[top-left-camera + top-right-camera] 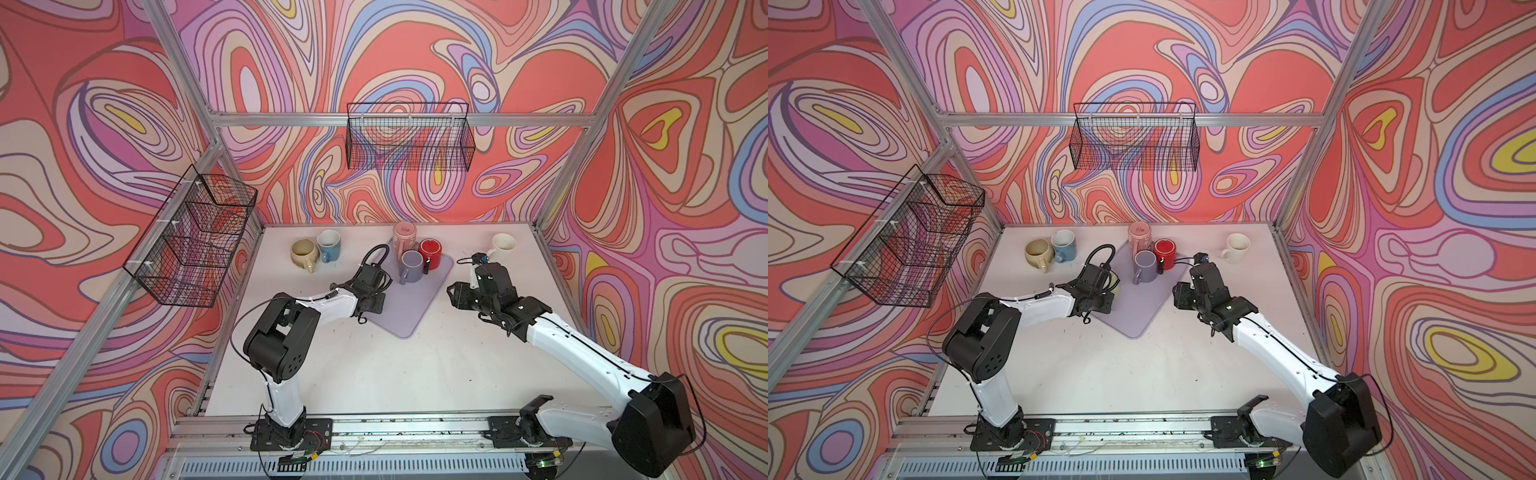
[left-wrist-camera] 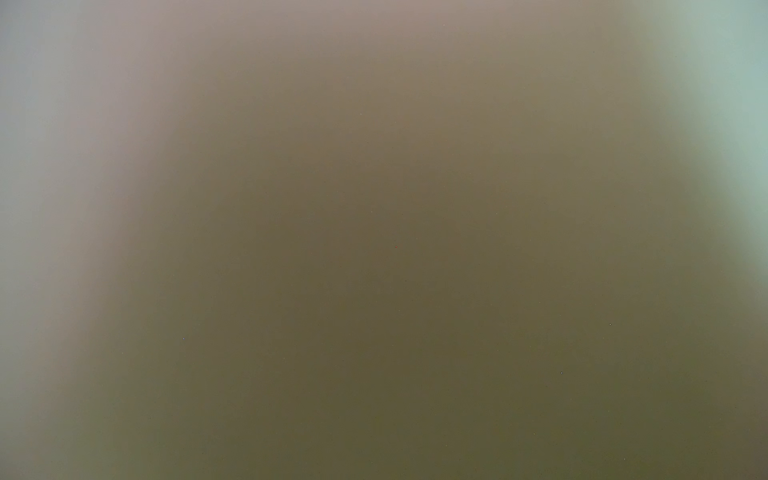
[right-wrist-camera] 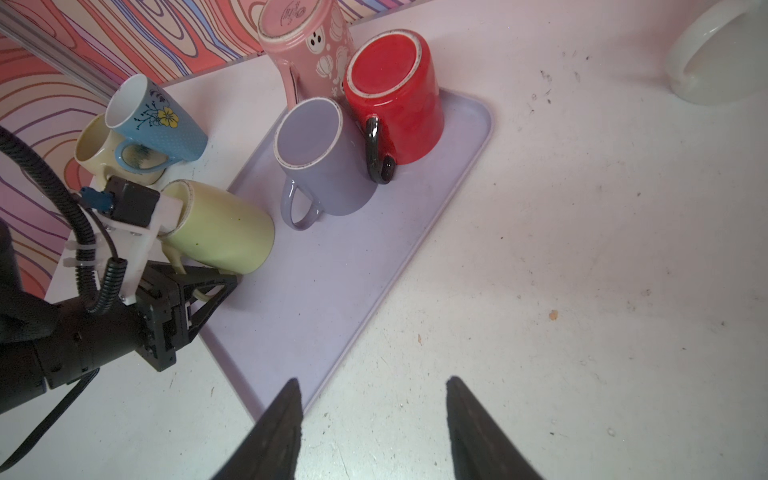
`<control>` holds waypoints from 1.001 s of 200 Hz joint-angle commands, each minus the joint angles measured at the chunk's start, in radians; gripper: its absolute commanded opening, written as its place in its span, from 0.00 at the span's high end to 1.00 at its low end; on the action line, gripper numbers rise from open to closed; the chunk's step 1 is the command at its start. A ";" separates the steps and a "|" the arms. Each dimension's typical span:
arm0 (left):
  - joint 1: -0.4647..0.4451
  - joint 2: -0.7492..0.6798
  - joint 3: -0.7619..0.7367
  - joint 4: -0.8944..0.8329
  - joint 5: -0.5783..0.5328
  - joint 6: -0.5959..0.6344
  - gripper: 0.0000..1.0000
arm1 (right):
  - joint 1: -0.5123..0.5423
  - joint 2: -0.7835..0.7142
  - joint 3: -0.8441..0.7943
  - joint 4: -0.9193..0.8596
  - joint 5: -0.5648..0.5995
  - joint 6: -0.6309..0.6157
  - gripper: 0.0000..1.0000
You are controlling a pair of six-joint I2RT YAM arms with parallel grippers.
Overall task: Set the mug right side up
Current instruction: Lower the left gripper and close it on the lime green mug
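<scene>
white tabletop (image 1: 374, 365) bears a lilac tray (image 1: 409, 316) holding grey mug (image 1: 411, 266) and red mug (image 1: 430, 253).

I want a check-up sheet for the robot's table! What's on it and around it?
Surface: white table, speckled; lavender tray lies on it.
Job's things: yellow-green mug on its side over the tray; red mug bottom-up and lavender mug on the tray; pink mug bottom-up behind them.
Clutter: blue mug, beige mug, white mug, upright, off the tray.
Grippers: left gripper closing around the yellow-green mug's handle; right gripper open, empty.
Cables: black ribbed cable loops over the left wrist.
Surroundings: two wire baskets, swirly walls.
</scene>
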 commanded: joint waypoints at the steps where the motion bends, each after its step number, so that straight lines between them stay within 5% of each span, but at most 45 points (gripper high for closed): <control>1: -0.002 0.013 -0.013 0.027 -0.006 -0.007 0.78 | 0.002 0.000 -0.018 0.013 0.001 0.005 0.43; 100: -0.002 -0.043 -0.040 0.096 0.030 0.007 0.84 | 0.002 0.006 -0.027 0.021 0.005 0.007 0.43; 200: 0.012 -0.172 -0.065 0.165 0.197 -0.007 0.86 | -0.027 0.016 -0.062 0.063 -0.045 0.007 0.43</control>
